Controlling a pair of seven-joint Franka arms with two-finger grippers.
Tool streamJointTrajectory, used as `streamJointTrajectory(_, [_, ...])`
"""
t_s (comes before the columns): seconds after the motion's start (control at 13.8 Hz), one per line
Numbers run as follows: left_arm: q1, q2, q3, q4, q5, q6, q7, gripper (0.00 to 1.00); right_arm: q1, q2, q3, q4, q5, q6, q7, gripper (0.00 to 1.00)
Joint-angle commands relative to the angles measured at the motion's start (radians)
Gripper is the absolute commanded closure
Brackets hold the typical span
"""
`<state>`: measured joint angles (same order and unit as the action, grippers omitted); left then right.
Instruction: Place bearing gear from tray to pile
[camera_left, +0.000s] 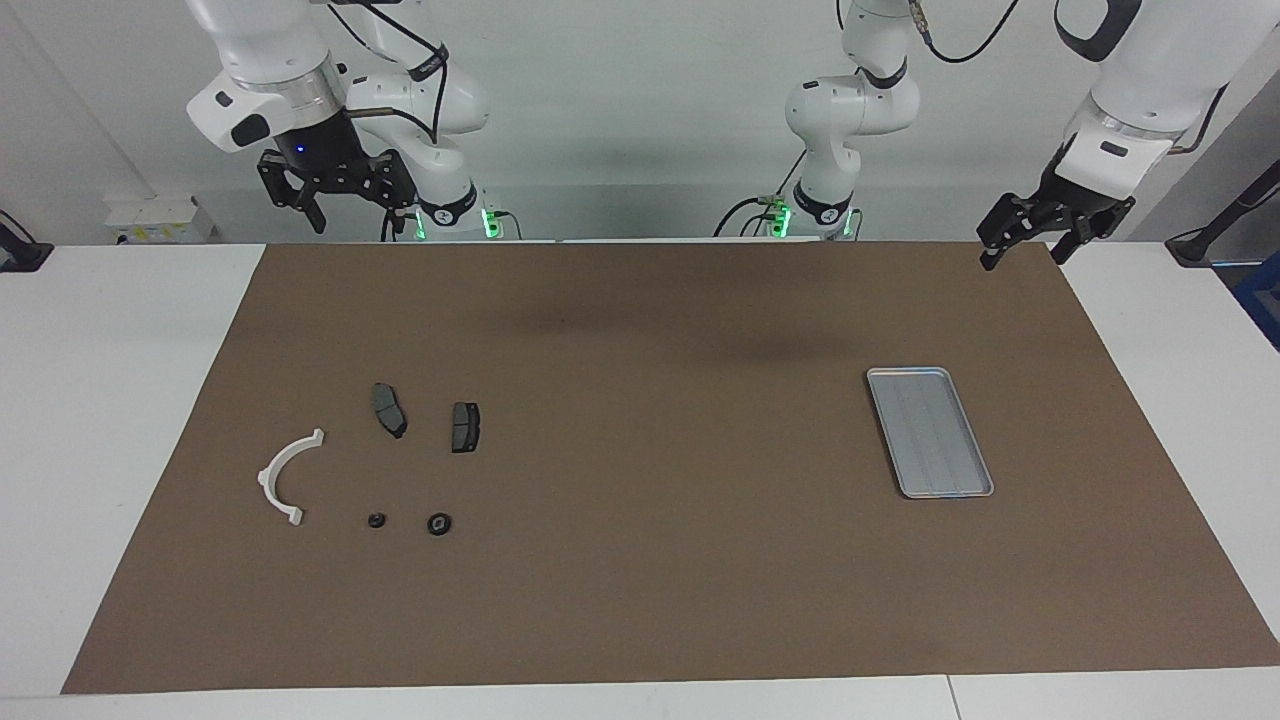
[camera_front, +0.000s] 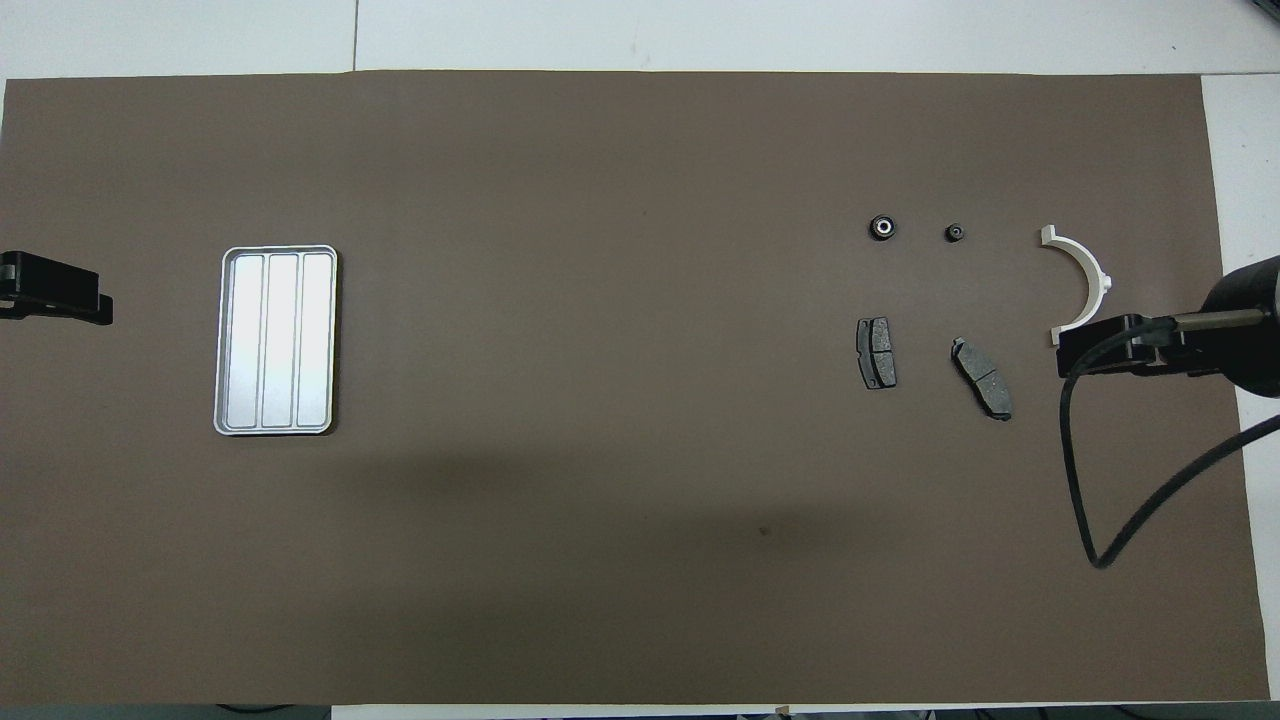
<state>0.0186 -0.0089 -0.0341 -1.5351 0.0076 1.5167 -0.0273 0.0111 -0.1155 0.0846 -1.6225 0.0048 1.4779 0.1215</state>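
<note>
The silver ridged tray (camera_left: 930, 432) lies toward the left arm's end of the mat, and nothing lies on it; it also shows in the overhead view (camera_front: 276, 340). The pile lies toward the right arm's end: a white half-ring bracket (camera_left: 288, 475) (camera_front: 1080, 280), two dark brake pads (camera_left: 389, 409) (camera_left: 465, 426), and two small black round parts. The larger round part, the bearing gear (camera_left: 439, 523) (camera_front: 882, 227), lies beside the smaller one (camera_left: 376, 520). My right gripper (camera_left: 357, 212) (camera_front: 1090, 352) is open and empty, high over the mat's edge by the robots. My left gripper (camera_left: 1024, 255) (camera_front: 60, 300) is open and empty, and that arm waits.
A brown mat (camera_left: 640, 600) covers most of the white table (camera_left: 100, 400). A black cable (camera_front: 1090, 500) hangs from the right arm over the mat near the pile.
</note>
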Motion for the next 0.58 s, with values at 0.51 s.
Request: streamJointTrajectory(0.51, [-0.011, -0.014, 0.011, -0.019, -0.001, 0.008, 0.009, 0.0, -0.013, -0.01, 0.003, -0.005, -0.026, 0.042, -0.031, 0.0])
